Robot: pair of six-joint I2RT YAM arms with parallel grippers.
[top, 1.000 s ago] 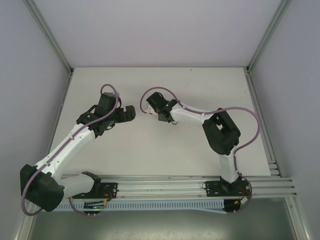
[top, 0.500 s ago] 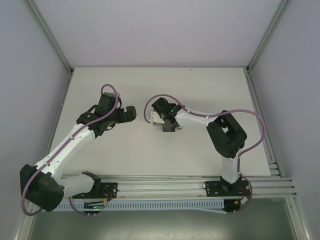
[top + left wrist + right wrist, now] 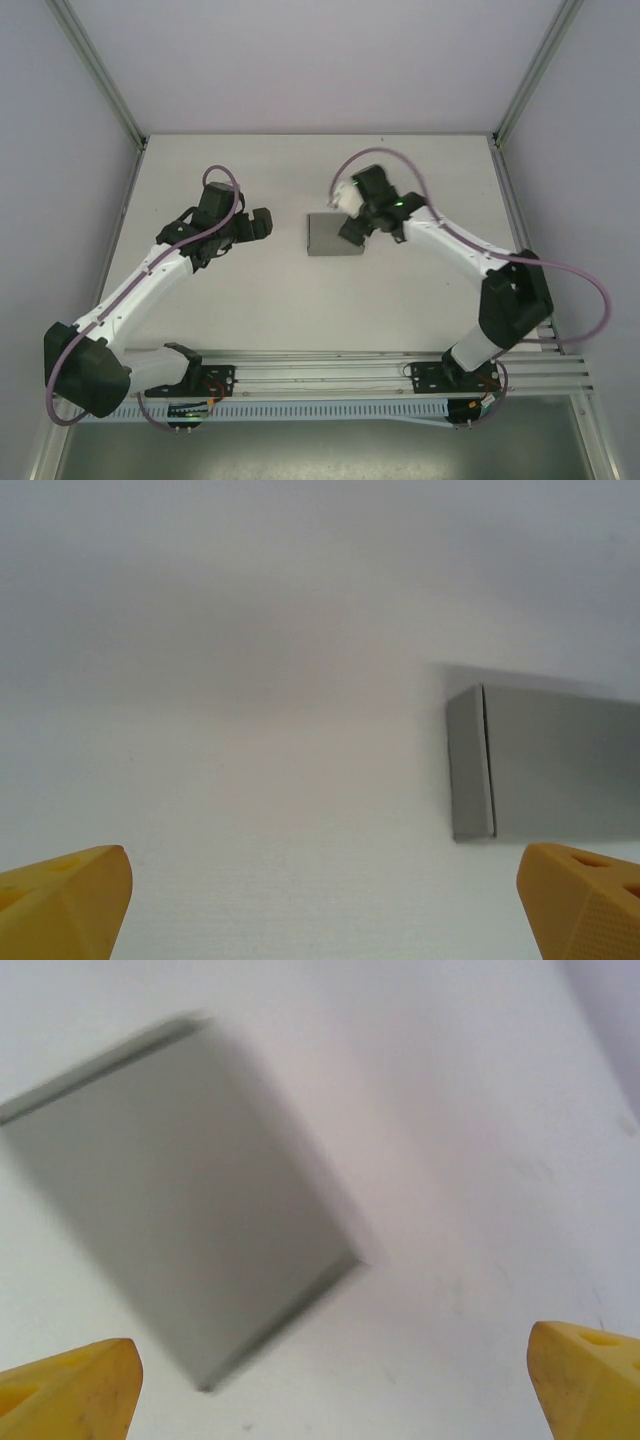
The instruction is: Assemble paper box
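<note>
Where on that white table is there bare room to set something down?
The far strip of the white table, behind both arms, is bare, and so is the near stretch between the small grey card box and the aluminium rail. The middle is crowded: the left tool and right tool flank the box.

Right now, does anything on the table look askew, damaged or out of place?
Nothing stands out. The paper box lies flat on the white table, closed, its edges straight and undented. It sits between the left gripper and the right gripper, both open, neither holding it.
</note>
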